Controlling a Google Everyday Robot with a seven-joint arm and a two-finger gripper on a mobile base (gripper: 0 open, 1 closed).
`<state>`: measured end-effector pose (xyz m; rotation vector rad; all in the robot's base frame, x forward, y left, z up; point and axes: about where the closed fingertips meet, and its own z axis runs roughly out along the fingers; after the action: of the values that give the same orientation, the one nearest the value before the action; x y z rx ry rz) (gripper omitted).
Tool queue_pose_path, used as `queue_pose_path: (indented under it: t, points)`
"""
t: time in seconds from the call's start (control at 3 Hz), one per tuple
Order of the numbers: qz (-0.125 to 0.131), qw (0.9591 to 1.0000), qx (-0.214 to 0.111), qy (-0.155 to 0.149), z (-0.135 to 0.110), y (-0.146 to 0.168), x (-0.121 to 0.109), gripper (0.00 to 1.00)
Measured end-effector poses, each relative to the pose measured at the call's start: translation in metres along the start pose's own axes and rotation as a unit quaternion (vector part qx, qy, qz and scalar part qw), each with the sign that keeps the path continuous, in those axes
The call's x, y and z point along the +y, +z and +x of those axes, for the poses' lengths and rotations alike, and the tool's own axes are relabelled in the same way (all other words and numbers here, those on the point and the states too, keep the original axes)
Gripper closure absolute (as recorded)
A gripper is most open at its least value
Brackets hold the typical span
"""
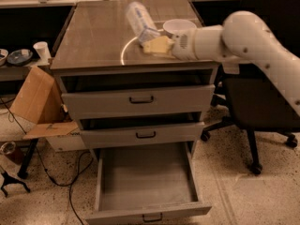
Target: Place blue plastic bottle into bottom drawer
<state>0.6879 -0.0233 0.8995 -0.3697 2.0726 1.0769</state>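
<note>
The blue plastic bottle (139,18), pale and translucent with a label, is tilted over the grey cabinet top (93,36), its near end at my gripper. My gripper (157,45), with yellowish fingers on the white arm reaching in from the right, is shut on the bottle's lower end, above the cabinet's front right part. The bottom drawer (145,175) is pulled fully out below, with a plain grey inside that holds nothing and a dark handle (152,217) on its front.
A white bowl (179,26) sits on the cabinet top just behind the arm. The top drawer (138,100) and middle drawer (145,135) stand slightly out. A black office chair (262,102) is to the right. A cardboard box (37,97), a white cup (41,50) and floor cables (70,177) are to the left.
</note>
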Motion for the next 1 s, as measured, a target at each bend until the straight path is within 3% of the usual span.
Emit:
queue_pose_path:
  t: [0.33, 0.67, 1.0]
  points:
    - [-0.042, 0.9990, -0.007, -0.016, 0.038, -0.047, 0.004, 1.00]
    - [-0.042, 0.9990, -0.012, -0.012, 0.096, -0.113, -0.013, 1.00]
    - [-0.019, 0.9995, 0.026, 0.000, 0.142, -0.131, -0.039, 1.00]
